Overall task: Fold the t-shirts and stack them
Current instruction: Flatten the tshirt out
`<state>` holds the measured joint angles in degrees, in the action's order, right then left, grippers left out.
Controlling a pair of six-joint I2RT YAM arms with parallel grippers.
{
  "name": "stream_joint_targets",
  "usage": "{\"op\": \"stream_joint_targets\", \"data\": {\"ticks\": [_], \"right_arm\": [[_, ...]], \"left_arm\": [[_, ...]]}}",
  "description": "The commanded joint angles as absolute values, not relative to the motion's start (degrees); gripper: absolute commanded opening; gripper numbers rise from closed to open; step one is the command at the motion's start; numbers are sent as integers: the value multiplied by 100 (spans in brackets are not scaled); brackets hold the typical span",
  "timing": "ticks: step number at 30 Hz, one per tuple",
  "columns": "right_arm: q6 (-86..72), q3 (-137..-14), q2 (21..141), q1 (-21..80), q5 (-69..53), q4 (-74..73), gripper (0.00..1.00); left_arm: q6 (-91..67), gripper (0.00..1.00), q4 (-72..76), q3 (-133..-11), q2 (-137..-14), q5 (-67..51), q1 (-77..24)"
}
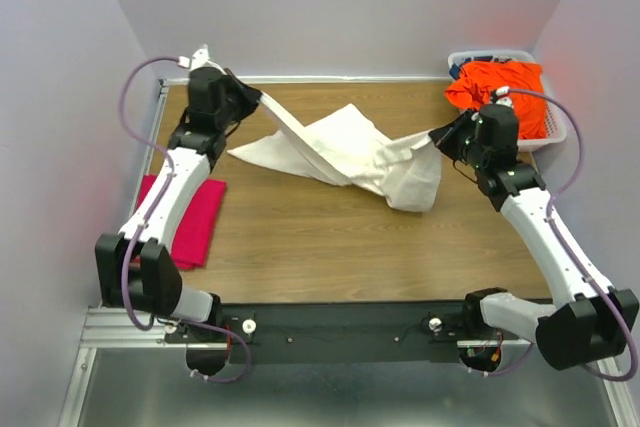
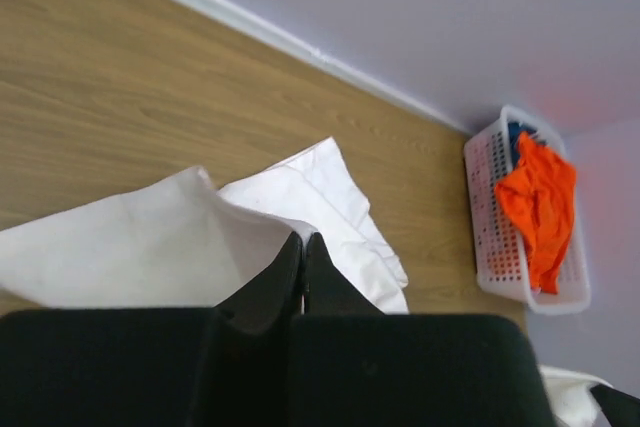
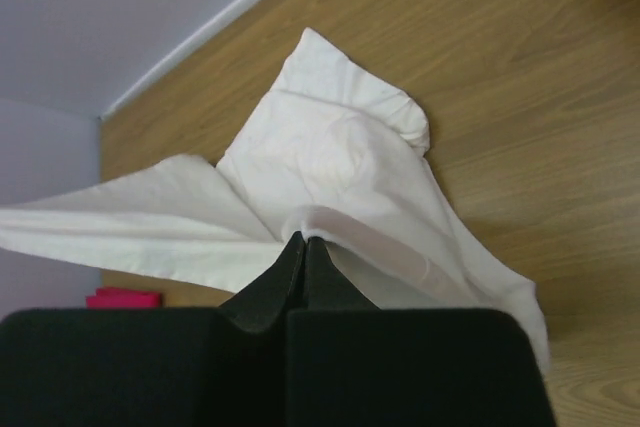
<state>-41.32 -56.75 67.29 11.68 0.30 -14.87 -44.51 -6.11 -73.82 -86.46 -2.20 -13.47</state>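
Cream-white shirt [image 1: 340, 152] strung between two hands, sagging onto the counter [image 1: 330, 257].

Pinched tight on one edge by the left hand [image 1: 252, 97] near the far-left corner, and on another by the right hand [image 1: 441, 135] just in front of the basket [image 1: 556, 135]; middle bunched and twisted, resting on the wood. Most likely to go wrong through pulling wider: only thin pinches of cloth, so could slip free of either hand, or drag the folds into a worse tangle. Could also catch the orange shirt [image 1: 500, 87] heaped in the basket if swung right, or sweep over the pink shirt [image 1: 195, 212] lying flat at the left edge. Little room toward the back and side walls; open wood toward the near side, probably enough for spreading flat.
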Motion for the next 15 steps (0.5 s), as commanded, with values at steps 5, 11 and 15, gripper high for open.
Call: {"op": "stream_joint_targets", "data": {"ticks": [5,11,15], "right_arm": [[-3894,-7170,6056,1081,887,-3031,0],[-3771,-8278,5766,1081,1326,-3568,0],[-3604,-9330,5783,1090,1511,-3805,0]], "left_arm": [[-3973,0,-1168,-7171,-6857,-720,-361],[-3850,0,-1687,-7690,-6056,-879,201],[-3876,0,-1898,-8059,-5862,-1133,666]]}}
